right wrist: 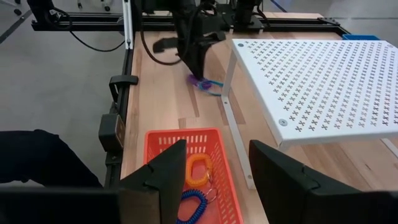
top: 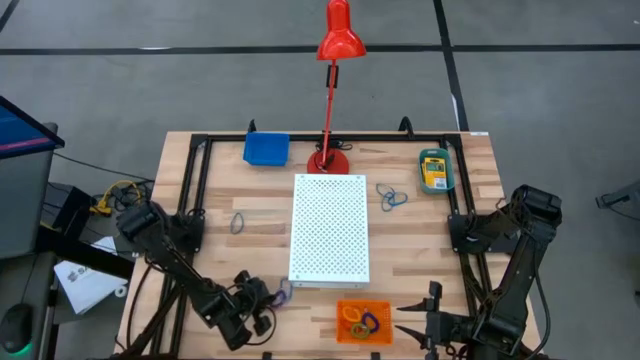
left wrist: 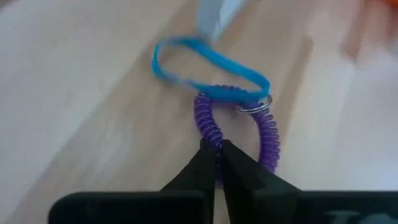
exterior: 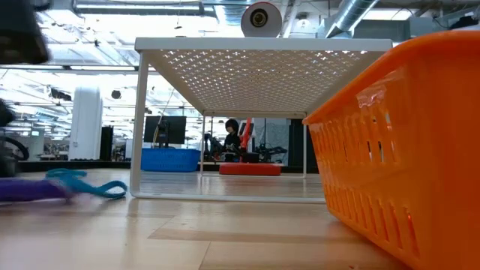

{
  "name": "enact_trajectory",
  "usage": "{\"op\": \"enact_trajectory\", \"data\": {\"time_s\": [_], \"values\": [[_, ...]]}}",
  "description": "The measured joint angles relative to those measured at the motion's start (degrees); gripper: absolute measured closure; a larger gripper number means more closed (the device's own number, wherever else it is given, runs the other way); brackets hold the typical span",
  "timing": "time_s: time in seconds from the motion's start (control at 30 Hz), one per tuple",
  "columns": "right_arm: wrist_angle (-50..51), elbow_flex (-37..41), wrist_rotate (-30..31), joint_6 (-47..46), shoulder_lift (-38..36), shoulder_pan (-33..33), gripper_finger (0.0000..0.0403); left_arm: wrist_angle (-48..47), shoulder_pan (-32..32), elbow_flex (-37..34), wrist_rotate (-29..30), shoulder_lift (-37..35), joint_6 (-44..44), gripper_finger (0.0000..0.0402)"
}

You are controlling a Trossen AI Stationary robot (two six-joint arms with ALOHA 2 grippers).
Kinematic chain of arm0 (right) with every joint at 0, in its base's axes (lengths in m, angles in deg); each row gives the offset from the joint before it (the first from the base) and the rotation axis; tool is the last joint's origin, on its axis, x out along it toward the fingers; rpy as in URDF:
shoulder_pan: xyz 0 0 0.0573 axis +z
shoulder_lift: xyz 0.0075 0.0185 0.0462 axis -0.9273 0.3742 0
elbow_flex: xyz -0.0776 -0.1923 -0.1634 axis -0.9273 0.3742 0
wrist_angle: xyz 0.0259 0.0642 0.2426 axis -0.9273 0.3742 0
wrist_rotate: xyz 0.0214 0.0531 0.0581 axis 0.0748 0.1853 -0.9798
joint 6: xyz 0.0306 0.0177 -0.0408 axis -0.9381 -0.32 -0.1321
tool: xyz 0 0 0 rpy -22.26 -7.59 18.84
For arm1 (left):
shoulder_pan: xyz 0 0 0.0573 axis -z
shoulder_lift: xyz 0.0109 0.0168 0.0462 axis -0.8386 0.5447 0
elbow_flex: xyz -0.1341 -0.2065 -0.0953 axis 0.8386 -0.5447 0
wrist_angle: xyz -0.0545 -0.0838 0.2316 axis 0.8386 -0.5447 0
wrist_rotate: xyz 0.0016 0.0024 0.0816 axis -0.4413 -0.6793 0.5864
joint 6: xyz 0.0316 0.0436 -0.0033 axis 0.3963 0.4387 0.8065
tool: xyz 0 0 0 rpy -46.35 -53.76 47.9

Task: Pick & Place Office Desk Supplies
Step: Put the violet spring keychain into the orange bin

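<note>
Your left gripper (left wrist: 217, 163) is pinched onto the purple coil loop (left wrist: 219, 130), light and springy with a blue band (left wrist: 205, 62) lying against it, so lift gently; your right gripper (right wrist: 217, 167) waits open.

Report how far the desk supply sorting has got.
Done: the orange tray already holds an orange coil and a blue coil. In hand: the left gripper is shut on the purple coil, which lies against a blue loop by the white board. Left: a loop and the blue clips lie loose; the crayon box is in the green bin. The right gripper waits open over the orange tray.
</note>
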Motion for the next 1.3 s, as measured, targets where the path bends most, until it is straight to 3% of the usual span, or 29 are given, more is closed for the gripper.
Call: {"op": "enact_trajectory", "data": {"time_s": [0.13,0.37,0.57,0.77,1.03,1.3], "values": [[-0.04,0.00,0.02,0.07,0.00,0.00,0.0232,-3.39,1.97,-0.14,-0.86,-4.11,-0.34,0.0400],[-0.06,0.00,0.07,0.04,0.00,0.00,0.0232,-10.99,3.86,-0.10,2.56,-9.10,-3.34,0.0401],[-0.28,0.00,0.09,0.04,0.00,0.00,0.0232,-11.08,5.20,-0.10,7.57,-10.80,-3.31,0.0401],[-0.26,0.00,0.22,0.04,0.00,0.00,0.0232,-8.93,7.75,-0.01,8.98,-11.35,-1.14,0.0401],[-0.26,0.00,0.24,0.04,0.00,-0.28,0.0232,9.50,10.85,0.06,13.06,-11.35,13.86,0.0401],[-1.80,0.00,0.26,1.74,0.00,-0.44,0.0232,36.94,10.27,0.15,11.45,-8.00,38.38,0.0401]]}}
